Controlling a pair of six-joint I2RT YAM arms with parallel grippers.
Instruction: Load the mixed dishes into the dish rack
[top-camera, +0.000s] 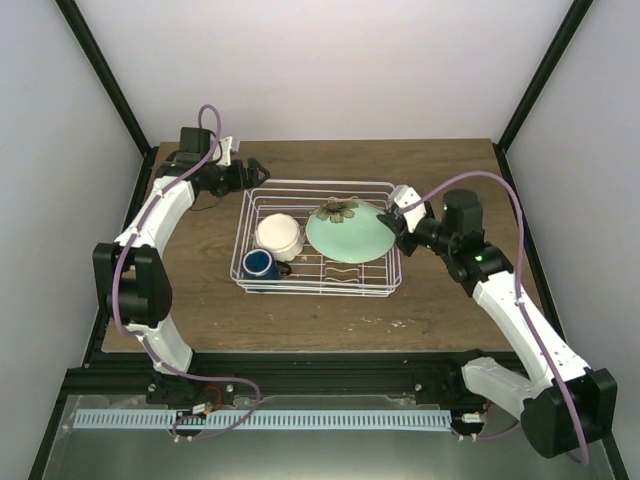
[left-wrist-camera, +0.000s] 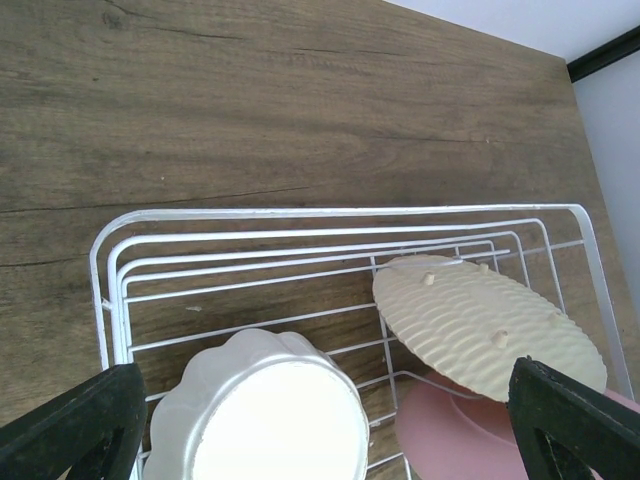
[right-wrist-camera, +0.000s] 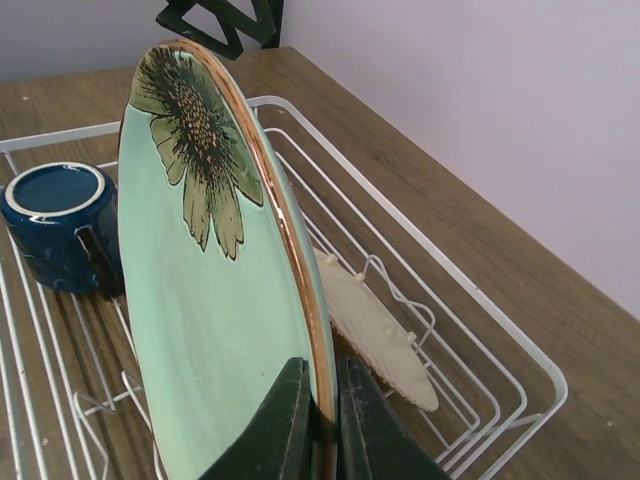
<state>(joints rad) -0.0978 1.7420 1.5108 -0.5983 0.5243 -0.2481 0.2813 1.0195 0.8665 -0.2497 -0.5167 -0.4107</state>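
Two hands: one working, one idle.
Right hand (right-wrist-camera: 320, 420): fingers pinched tight on the rim of the pale green round plate (right-wrist-camera: 200, 300) with a dark flower painted on it and a copper-coloured edge, holding it on edge.
Green plate position: above the right half of the white wire dish rack (top-camera: 318, 240), tilted, its lower edge down among the wires; whether it sits in a slot cannot be told.
Left hand (top-camera: 240, 175): fingers spread wide, holding nothing, hovering by the rack's far left corner.
Already in the rack: small dark blue mug (top-camera: 260, 264) at the near left; cream-white fluted bowl (top-camera: 278, 235) just behind it; a cream ridged plate (left-wrist-camera: 490, 325) seen from below, leaning at the right side.
Desk (top-camera: 330, 160): dark wood-grain top; no loose dishes seen on it.
Step in hand: seating the green plate, probably the last dish.
Next move calls for: lowering the plate until the wires take its weight, clear of the ridged plate beside it, then letting go.
Writing or brands: none readable.
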